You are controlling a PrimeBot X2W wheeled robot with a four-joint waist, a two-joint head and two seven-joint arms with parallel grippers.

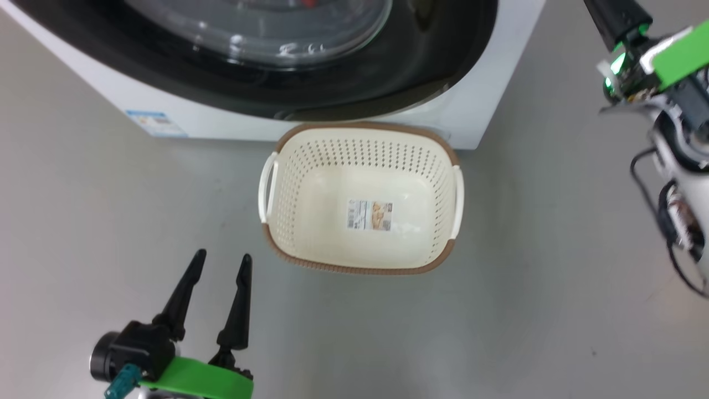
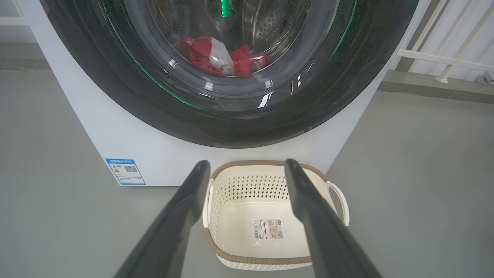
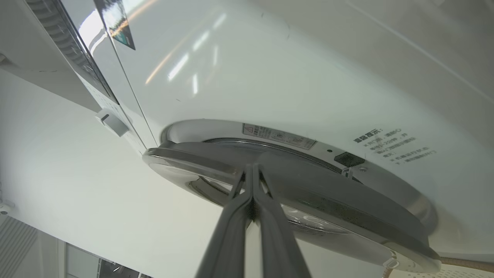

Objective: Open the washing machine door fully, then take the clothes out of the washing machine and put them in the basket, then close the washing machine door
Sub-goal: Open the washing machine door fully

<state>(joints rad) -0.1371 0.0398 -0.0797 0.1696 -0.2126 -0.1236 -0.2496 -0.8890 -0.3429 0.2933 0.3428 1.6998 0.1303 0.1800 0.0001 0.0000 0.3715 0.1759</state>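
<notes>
Left end effector hangs wide open, holding nothing, over the floor.
Just ahead, the basket sits on the floor right before the washing machine. The right end effector has its fingers pressed together, tips at the door edge. Red clothes lie in the drum behind the glass.

The washer is white, with a small blue label. The door has a glossy black rim. The clothes are red with a white part. The basket is cream with rows of small holes and a brown woven-look rim. The floor is grey.
</notes>
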